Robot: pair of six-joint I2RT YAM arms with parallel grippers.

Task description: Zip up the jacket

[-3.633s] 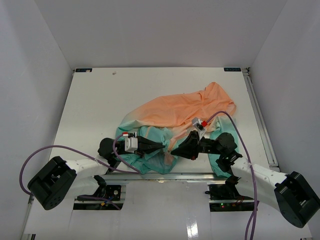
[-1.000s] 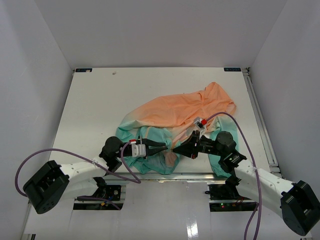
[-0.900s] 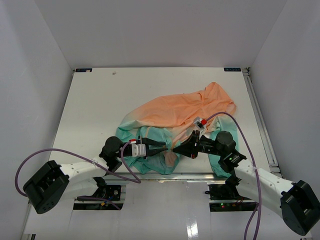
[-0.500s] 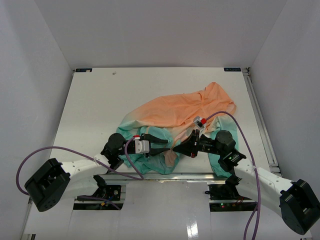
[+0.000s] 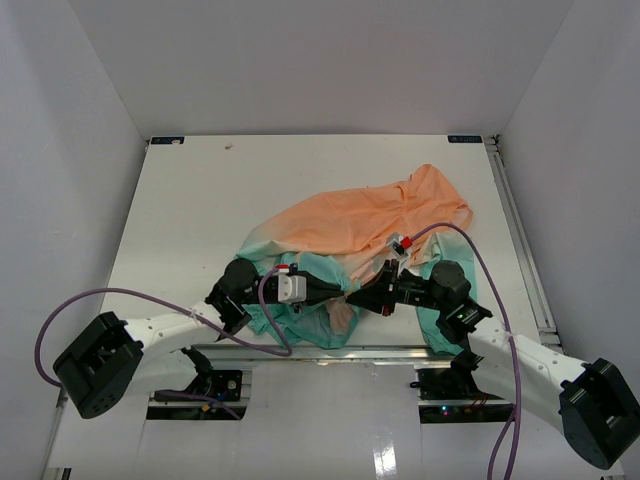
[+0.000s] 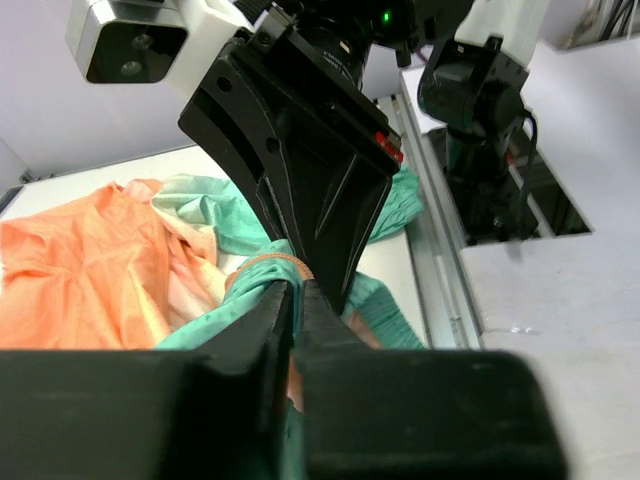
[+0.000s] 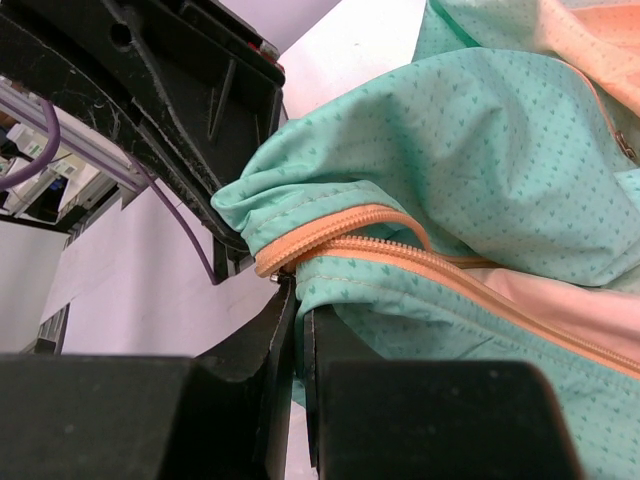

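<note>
From above, the jacket's near hem is lost under the left hand and right hand, low centre. In the right wrist view the zipper runs off the lower right edge; whether that hand's blurred tips pinch it, I cannot tell.

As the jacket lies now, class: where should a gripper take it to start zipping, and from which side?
Probably the jacket by its orange zipper seam, at the teal hem, coming low from the right: that folded edge stands off the table, thin enough to pinch.
</note>
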